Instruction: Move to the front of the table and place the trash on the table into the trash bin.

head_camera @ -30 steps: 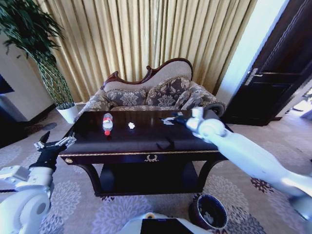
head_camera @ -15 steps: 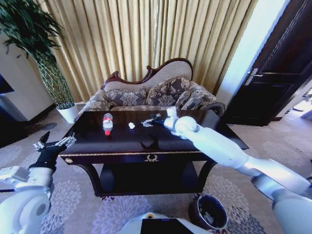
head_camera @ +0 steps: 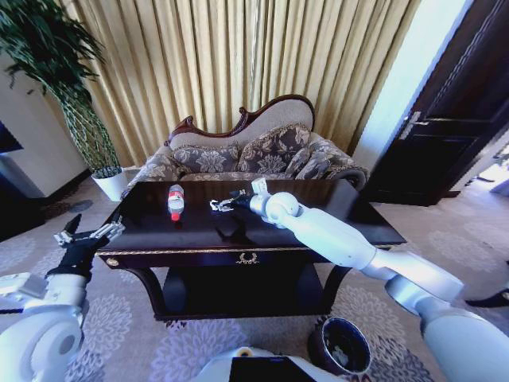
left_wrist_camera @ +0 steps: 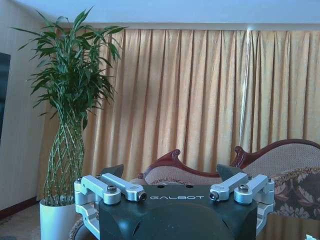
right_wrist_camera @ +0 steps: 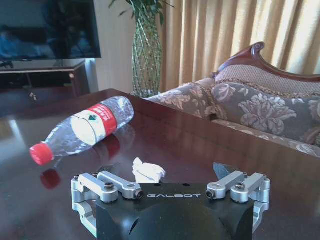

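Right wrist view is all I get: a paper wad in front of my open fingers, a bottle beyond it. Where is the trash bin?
Observer: The trash bin stands on the carpet in front of the table, toward the robot's right.
Operator: And the other arm?
Observer: The left gripper hangs open off the table's front left corner, touching nothing.
Operator: Any more trash up there?
Observer: Where the arm leaves the tabletop visible, I see just the bottle and the paper wad at the right gripper.
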Controlling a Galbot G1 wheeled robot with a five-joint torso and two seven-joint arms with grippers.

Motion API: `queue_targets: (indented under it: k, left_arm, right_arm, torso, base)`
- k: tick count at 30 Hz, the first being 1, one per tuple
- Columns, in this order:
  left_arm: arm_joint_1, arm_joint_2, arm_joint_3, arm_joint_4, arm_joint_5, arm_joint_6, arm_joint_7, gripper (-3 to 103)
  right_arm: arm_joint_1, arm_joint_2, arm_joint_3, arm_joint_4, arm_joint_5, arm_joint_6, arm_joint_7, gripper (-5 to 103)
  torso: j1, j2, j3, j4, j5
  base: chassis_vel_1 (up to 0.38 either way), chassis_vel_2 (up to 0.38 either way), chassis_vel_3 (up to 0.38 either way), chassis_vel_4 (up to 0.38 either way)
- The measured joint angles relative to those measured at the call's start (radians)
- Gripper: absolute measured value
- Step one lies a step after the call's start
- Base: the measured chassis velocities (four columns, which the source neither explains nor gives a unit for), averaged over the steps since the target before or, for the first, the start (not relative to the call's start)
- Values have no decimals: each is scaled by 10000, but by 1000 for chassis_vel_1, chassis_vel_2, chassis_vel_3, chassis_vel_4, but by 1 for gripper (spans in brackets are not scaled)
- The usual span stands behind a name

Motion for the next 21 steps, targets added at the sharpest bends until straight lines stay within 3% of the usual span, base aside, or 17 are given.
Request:
queue_targets:
  k: [21]
  left_arm:
    - [30,-55,-229,3,-22,-13,2,100]
  right_arm:
    - [8,761,-333,-598,-243,-343,331,100]
  torso:
    - [-2,1,0,1,0]
  base:
    - [0,0,0,0]
